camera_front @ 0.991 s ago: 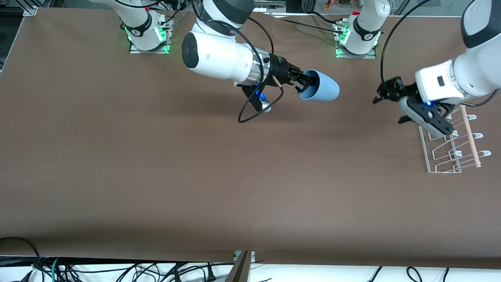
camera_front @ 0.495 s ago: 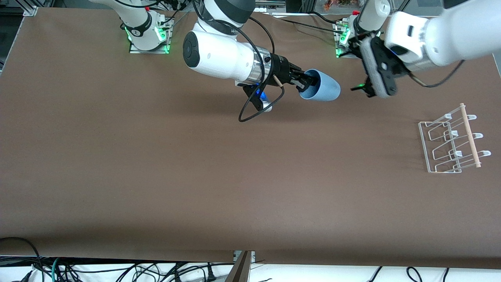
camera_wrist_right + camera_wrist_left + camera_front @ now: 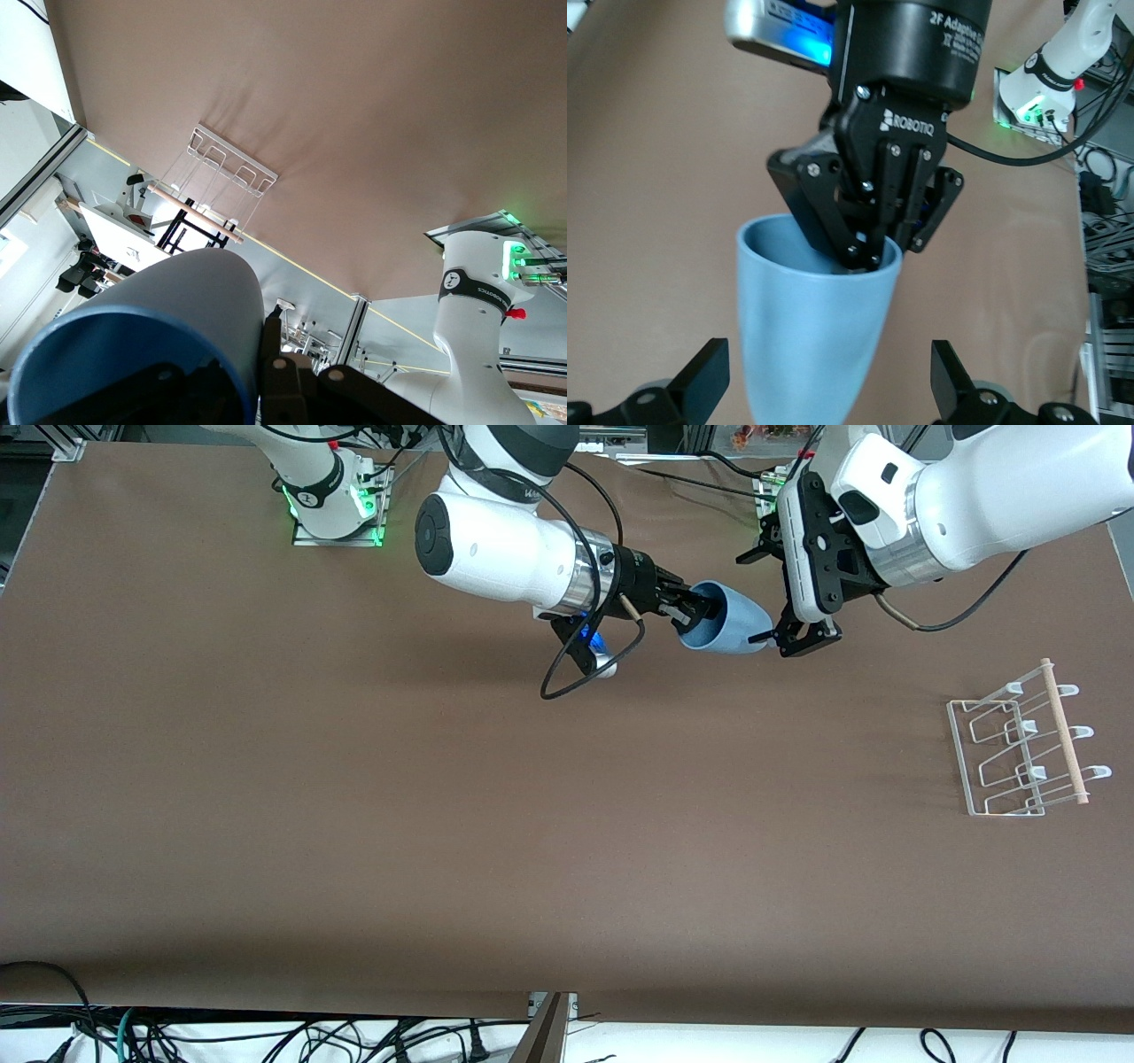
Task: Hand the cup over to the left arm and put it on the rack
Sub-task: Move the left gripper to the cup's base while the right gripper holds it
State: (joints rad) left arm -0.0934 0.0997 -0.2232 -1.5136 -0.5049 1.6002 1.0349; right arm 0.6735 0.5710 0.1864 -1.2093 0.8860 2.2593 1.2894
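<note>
My right gripper (image 3: 693,613) is shut on the rim of the light-blue cup (image 3: 728,629) and holds it on its side in the air over the table, closed end pointing toward the left arm's end. One finger is inside the cup and one outside, as the right wrist view (image 3: 259,376) shows. My left gripper (image 3: 780,598) is open, and its fingers straddle the cup's closed end without touching it. In the left wrist view the cup (image 3: 811,328) hangs between the left fingertips (image 3: 700,376). The white wire rack (image 3: 1014,748) with its wooden rod (image 3: 1063,731) stands empty on the table on the left arm's side.
The rack also shows in the right wrist view (image 3: 221,181). A black cable loop (image 3: 576,677) hangs under the right wrist. The arm bases (image 3: 337,500) (image 3: 802,509) stand along the table's edge farthest from the front camera. Loose cables (image 3: 266,1036) lie past the near edge.
My left arm has swung from over the rack to the cup, and its open fingers now flank the cup's closed end. My right arm has kept the cup almost still.
</note>
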